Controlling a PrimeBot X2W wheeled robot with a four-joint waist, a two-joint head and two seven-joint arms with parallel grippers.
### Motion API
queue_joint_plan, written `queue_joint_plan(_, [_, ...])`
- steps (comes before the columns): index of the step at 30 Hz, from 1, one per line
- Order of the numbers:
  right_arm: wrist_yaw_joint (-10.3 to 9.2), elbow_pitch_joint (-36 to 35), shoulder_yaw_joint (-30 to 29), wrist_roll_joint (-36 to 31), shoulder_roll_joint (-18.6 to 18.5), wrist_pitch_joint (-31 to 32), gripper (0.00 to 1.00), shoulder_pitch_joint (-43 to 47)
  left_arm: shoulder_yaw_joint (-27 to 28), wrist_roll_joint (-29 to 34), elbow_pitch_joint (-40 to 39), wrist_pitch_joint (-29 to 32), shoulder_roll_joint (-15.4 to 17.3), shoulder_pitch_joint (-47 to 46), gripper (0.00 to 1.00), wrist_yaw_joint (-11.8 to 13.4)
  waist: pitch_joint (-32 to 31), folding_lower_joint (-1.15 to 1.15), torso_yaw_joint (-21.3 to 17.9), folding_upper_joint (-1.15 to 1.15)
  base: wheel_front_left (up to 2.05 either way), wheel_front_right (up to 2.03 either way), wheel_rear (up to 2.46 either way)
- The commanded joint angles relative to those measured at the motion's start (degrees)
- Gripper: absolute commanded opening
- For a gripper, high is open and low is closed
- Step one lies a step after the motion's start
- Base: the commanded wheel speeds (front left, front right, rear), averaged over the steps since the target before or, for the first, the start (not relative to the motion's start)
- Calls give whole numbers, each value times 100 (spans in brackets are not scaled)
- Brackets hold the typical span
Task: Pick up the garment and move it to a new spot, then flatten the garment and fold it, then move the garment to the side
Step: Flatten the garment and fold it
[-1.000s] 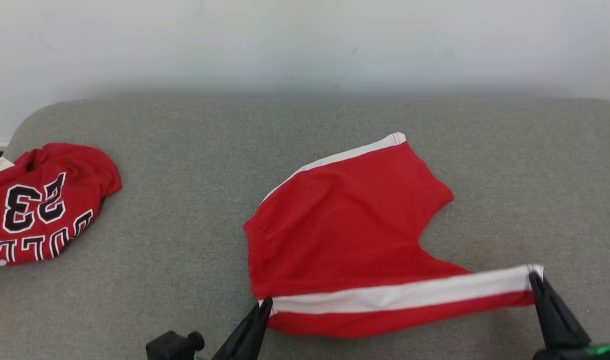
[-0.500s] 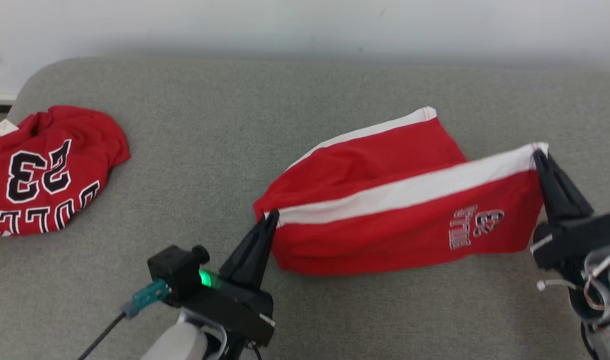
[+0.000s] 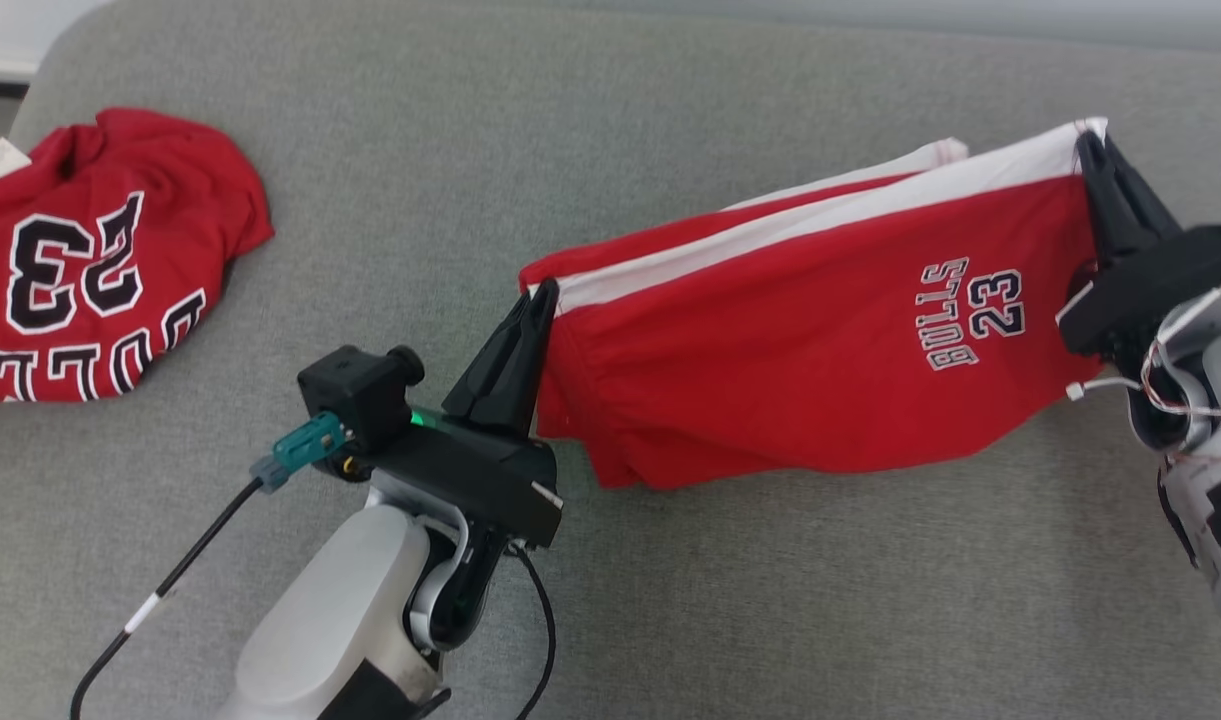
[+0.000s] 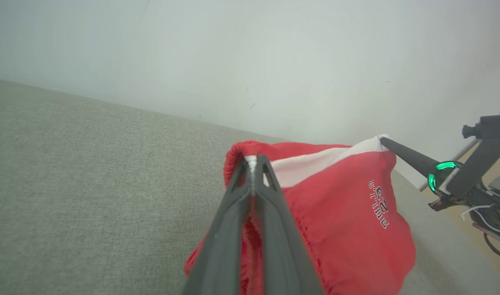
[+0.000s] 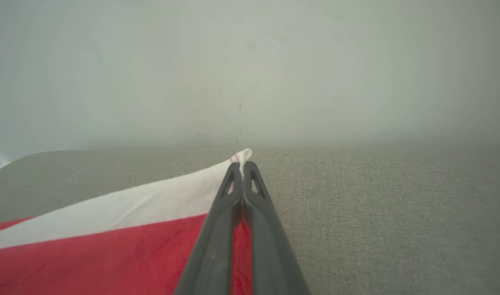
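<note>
The garment [image 3: 790,340] is a pair of red shorts with a white side stripe and "BULLS 23" printed on one leg. It hangs stretched between my two grippers above the grey surface, its lower edge drooping. My left gripper [image 3: 542,292] is shut on the waistband corner at the white stripe [image 4: 252,160]. My right gripper [image 3: 1088,138] is shut on the leg-hem corner of the white stripe [image 5: 242,157]. In the left wrist view the garment [image 4: 348,221] sags to the right, with my right gripper [image 4: 384,139] pinching its far corner.
A second red garment with "23" in black and white lettering [image 3: 90,270] lies crumpled at the far left of the grey upholstered surface [image 3: 670,600]. A pale wall rises behind the surface. A black cable [image 3: 170,585] trails from my left arm.
Both grippers have lifted the garment's near edge up and over toward the far side, so the printed leg now faces me. The head camera has tilted down, shifting the whole scene upward.
</note>
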Motion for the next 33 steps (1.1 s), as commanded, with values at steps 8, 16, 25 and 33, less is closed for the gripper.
queue_joint_plan(8, [6, 1058, 449, -167, 168, -299, 0, -855, 36, 307, 415, -18, -184, -345, 0, 7, 402, -2, 231, -1, 0, 0, 0])
queue_joint_plan(16, [6, 1569, 768, -118, 255, -543, 100, -1130, 100, 546, 586, -18, -248, -401, 100, 8, 310, -2, 234, -1, 0, 0, 0])
queue_joint_plan(25, [6, 1771, 1108, 233, 191, -712, 100, -825, 404, 928, 583, -18, -226, 105, 100, 7, -104, -2, 191, -1, 0, 0, 0])
queue_joint_plan(33, [6, 1849, 1478, 598, -9, -664, 100, -235, 1508, 1915, -469, -18, -259, 1071, 100, 102, -408, -2, 220, -1, 0, 0, 0])
